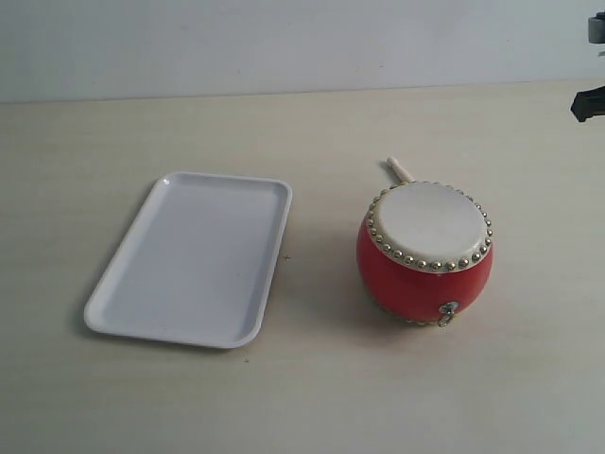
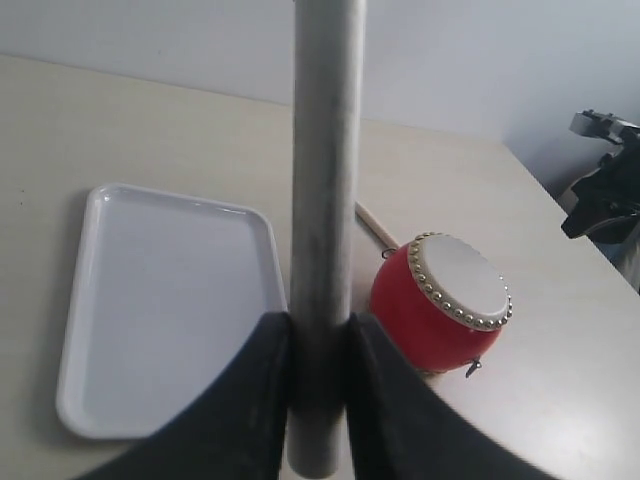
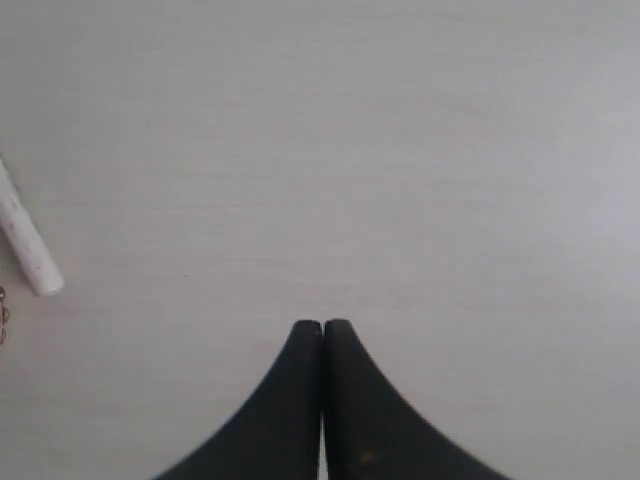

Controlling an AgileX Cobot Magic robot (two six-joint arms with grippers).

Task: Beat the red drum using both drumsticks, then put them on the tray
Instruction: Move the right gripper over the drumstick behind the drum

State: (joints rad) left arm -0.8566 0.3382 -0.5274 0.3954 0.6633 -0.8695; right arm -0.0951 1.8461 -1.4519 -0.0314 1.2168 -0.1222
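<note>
The red drum [image 1: 425, 255] stands on the table right of the white tray [image 1: 189, 260], skin side up. One drumstick [image 1: 400, 171] lies on the table behind the drum, mostly hidden by it. My left gripper [image 2: 320, 325] is shut on the other drumstick [image 2: 325, 150], which rises upright between its fingers, above the gap between the tray [image 2: 75, 330] and the drum [image 2: 440, 300]. My right gripper [image 3: 322, 325] is shut with nothing in it over bare table, with the end of the lying drumstick [image 3: 25, 240] off to one side.
A dark part of the right arm [image 1: 586, 102] shows at the far right edge of the table, and also in the left wrist view [image 2: 600, 190]. A pale wall runs behind the table. The tray holds nothing.
</note>
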